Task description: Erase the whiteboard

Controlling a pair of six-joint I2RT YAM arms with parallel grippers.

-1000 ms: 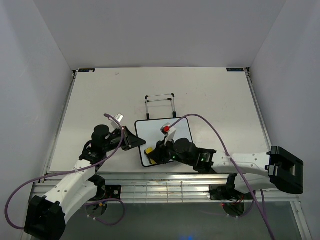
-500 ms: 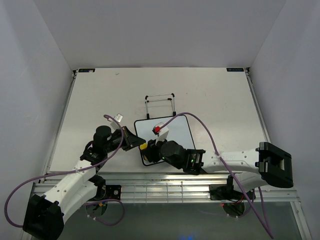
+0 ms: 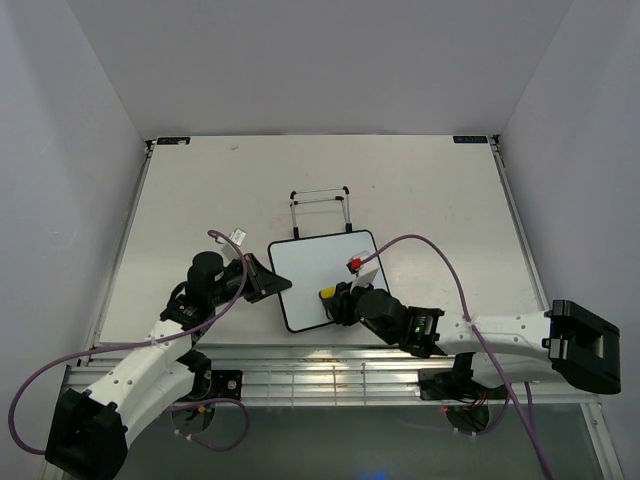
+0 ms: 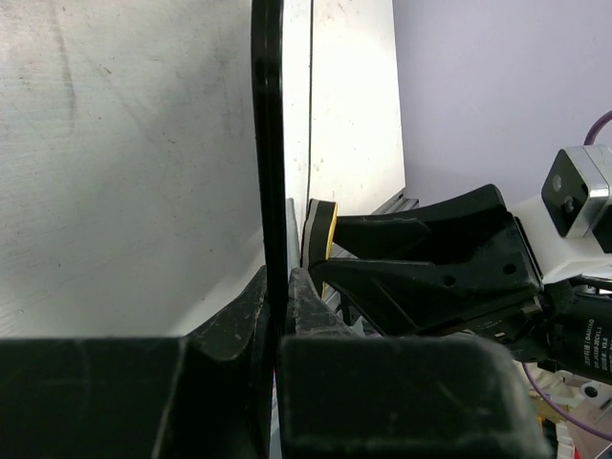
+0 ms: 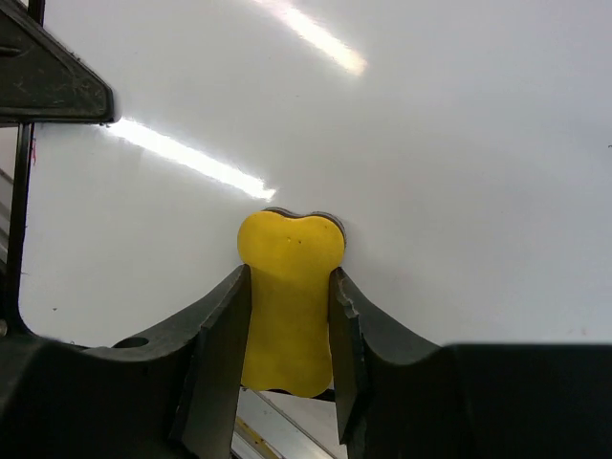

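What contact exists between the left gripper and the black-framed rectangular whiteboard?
Touching: the left wrist view shows the left gripper clamped on both faces of the whiteboard edge.

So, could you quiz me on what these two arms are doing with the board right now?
1. True or false: the left gripper is clamped on the edge of the whiteboard.
2. What is held in the right gripper? A) a marker B) a yellow sponge C) nothing
3. Fill in: the wire stand sits just beyond the whiteboard's ____ edge (near or far).

Key: 1 true; 2 B; 3 far.
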